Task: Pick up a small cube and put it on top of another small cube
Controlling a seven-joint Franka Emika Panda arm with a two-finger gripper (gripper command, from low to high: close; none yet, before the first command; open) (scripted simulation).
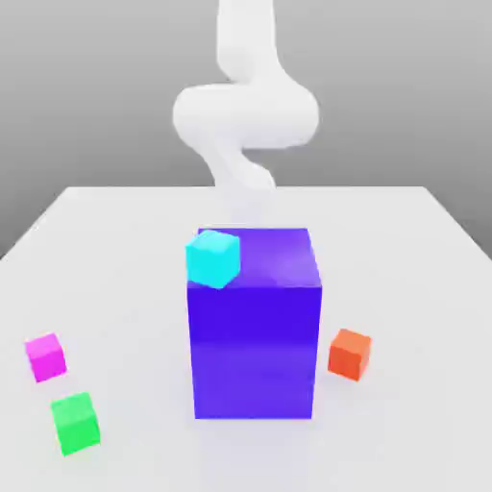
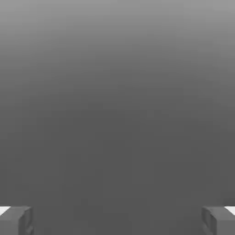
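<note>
Big blue-purple block [image 1: 255, 332] sits mid-table [image 1: 115, 231], cyan cube [image 1: 212, 258] at its top corner on the exterior view's left. White arm [image 1: 245, 110] is up behind the block. Gripper [image 2: 117, 220]: jaws wide open, nothing between them, 2 fingertips [image 2: 16, 220] far apart in the hand view.

Target, I'd say: magenta-pink small cube [image 1: 45, 356], on the table at the exterior view's left, near the green cube [image 1: 76, 423], well apart from the orange-red cube [image 1: 349, 353].

Approach advice: come over the block, not around; descend vertically, jaws square to the cube's faces, clear of green.
</note>
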